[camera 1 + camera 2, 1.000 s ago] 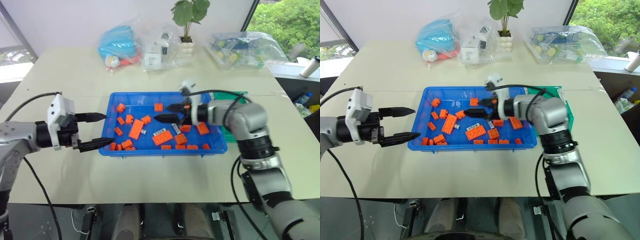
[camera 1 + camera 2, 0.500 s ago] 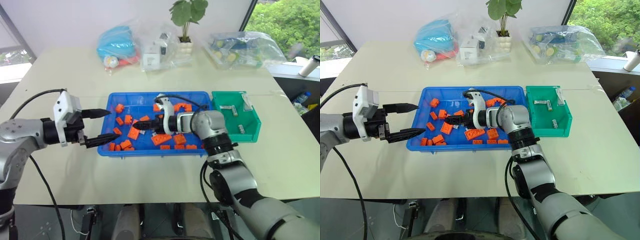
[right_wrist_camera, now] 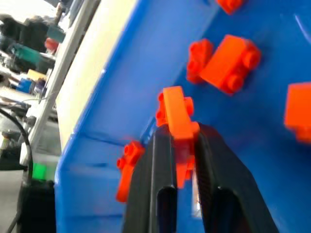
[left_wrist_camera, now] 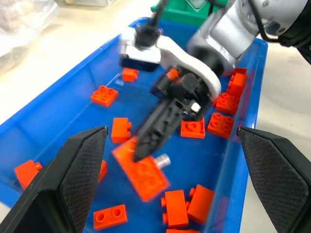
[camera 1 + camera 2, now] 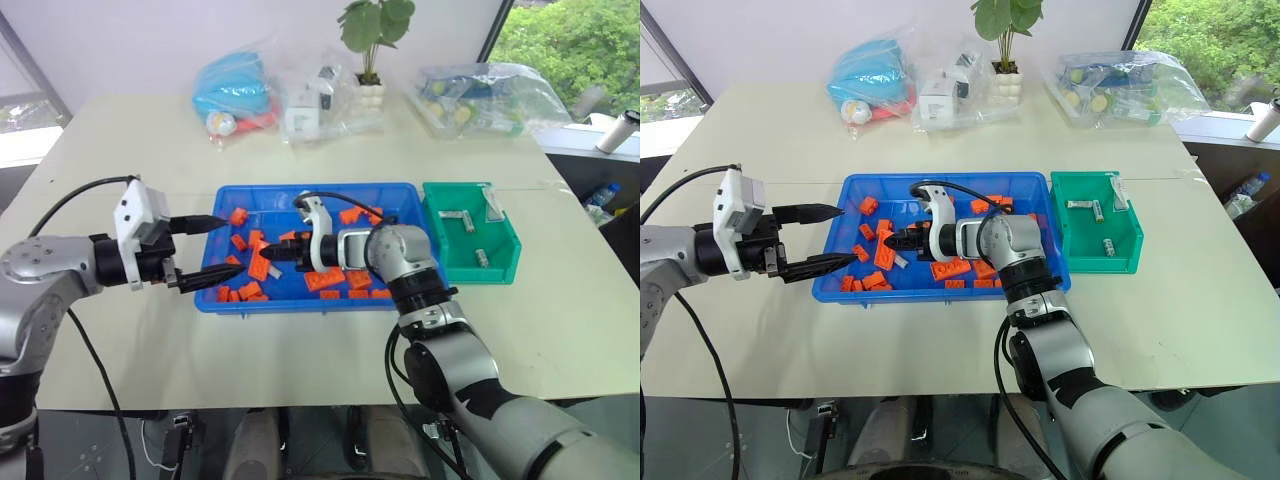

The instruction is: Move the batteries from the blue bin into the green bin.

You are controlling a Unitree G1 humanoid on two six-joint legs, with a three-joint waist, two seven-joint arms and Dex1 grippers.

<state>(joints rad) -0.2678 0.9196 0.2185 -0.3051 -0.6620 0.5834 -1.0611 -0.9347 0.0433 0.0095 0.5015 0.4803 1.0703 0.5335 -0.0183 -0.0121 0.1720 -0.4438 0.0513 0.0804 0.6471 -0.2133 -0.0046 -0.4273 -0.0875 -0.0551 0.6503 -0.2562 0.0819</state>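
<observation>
The blue bin (image 5: 300, 304) holds several orange blocks (image 5: 951, 268). My right gripper (image 5: 890, 242) reaches across it toward its left end, low over a large orange block. It is shut next to a battery (image 4: 163, 159), whose silver end sticks out beside the black fingers (image 3: 160, 179). My left gripper (image 5: 212, 248) hovers open at the bin's left rim, its fingers (image 4: 82, 165) wide apart and facing the right gripper (image 4: 140, 154). The green bin (image 5: 1095, 267) stands against the blue bin's right side with three batteries (image 5: 1085, 205) in it.
Along the table's back edge lie a blue bag (image 5: 235, 85), clear plastic bags (image 5: 320, 95) with small goods and a potted plant (image 5: 375, 40). A white cup (image 5: 620, 130) stands off the table's far right corner. Bare table surrounds both bins.
My right gripper has swept left across the blue bin, dropped lower and shut. The green bin, once behind the arm, is in full view. The left gripper has stayed in place.
</observation>
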